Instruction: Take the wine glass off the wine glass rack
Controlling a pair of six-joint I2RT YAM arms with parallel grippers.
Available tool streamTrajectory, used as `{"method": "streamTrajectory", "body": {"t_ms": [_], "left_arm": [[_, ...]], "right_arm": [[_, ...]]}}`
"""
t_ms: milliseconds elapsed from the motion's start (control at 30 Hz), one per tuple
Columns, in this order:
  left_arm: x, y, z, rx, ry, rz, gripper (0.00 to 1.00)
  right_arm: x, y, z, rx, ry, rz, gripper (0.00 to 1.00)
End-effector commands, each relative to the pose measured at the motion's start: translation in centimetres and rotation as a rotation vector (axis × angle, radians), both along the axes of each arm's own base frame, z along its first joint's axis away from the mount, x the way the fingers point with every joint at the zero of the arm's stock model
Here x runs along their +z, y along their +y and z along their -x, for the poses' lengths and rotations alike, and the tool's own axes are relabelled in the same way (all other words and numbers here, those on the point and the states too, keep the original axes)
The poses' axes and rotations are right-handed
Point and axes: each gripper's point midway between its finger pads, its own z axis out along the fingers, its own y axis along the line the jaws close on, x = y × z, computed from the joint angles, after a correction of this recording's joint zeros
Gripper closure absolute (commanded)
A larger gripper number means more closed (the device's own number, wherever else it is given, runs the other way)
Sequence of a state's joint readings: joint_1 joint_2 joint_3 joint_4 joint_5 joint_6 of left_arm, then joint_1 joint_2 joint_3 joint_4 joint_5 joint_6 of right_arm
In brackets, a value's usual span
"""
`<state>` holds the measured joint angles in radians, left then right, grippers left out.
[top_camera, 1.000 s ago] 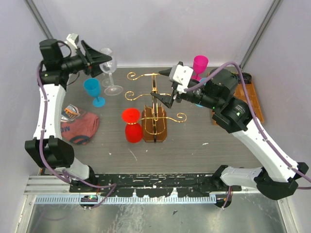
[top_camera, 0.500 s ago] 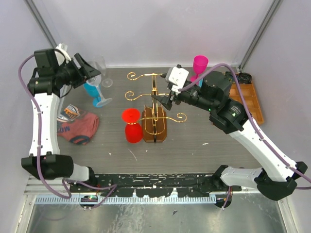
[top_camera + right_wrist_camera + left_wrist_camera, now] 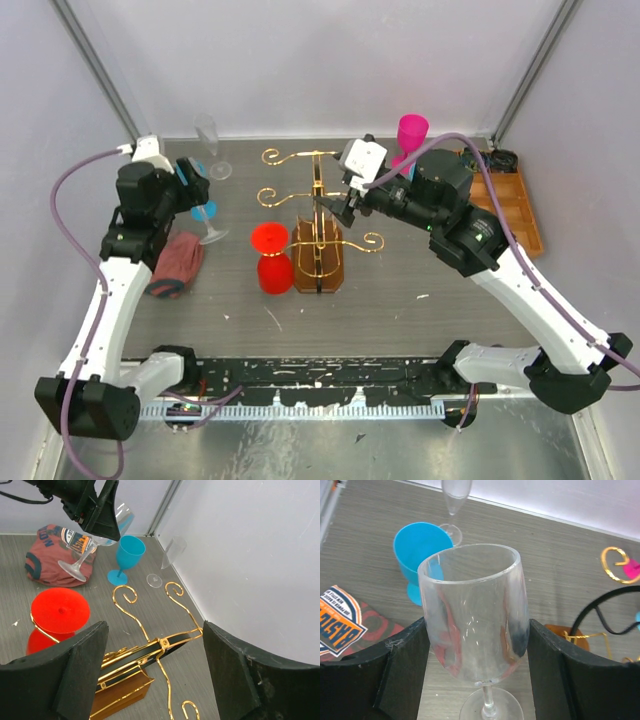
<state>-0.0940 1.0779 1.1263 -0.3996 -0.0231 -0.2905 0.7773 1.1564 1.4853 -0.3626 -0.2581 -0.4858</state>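
The gold wire wine glass rack [image 3: 319,243] stands mid-table on its brown base; it also shows in the right wrist view [image 3: 131,658]. A red glass [image 3: 270,256] hangs upside down on its left arm. My left gripper [image 3: 193,186] is shut on a clear wine glass [image 3: 472,615] and holds it by the bowl, tilted, left of the rack, with its foot [image 3: 213,236] near the cloth. My right gripper [image 3: 156,666] is open, with its fingers short of the rack's top bar and not touching it.
A blue goblet [image 3: 419,555] and a clear flute [image 3: 453,500] stand behind the held glass. A red-brown cloth [image 3: 175,263] lies at the left. A pink glass [image 3: 410,133] stands at the back. An orange-brown wooden tray [image 3: 512,200] lies at the right.
My left arm has swung down and nearer with the clear glass, from high at the back left to nearer the cloth, still well above the table. The right gripper has stayed near the rack's top.
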Motion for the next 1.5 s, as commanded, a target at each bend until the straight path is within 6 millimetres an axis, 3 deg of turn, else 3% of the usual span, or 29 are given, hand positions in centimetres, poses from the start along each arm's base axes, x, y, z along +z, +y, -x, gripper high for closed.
{"method": "streamTrajectory", "body": {"t_ms": [0,167,467,733,1000,1467], "left_arm": [[3.1,1.8,-1.3,0.112,-0.248,-0.046,0.48],[1.5,1.8,-2.1,0.157,-0.293,-0.051,0.49],[0.7,-0.7,-3.3,0.231,-0.391,-0.22,0.48],[-2.6,0.3,-3.1,0.39,-0.428,-0.237,0.46],[-5.9,-0.5,-4.0,0.408,-0.437,-0.239,0.45],[-10.0,0.0,-2.1,0.458,-0.465,-0.287,0.45]], "right_arm": [[0.6,-0.1,-0.5,-0.024,-0.046,-0.012,0.18],[0.0,-0.2,-1.1,-0.039,-0.055,0.012,0.18],[-0.2,-0.4,-1.8,-0.052,-0.063,0.015,0.17],[-1.2,-0.1,-2.4,-0.047,-0.056,0.007,0.17],[-1.7,0.1,-2.7,-0.042,-0.033,-0.007,0.17],[-1.9,-0.5,-2.7,-0.066,-0.034,-0.023,0.18]]}}
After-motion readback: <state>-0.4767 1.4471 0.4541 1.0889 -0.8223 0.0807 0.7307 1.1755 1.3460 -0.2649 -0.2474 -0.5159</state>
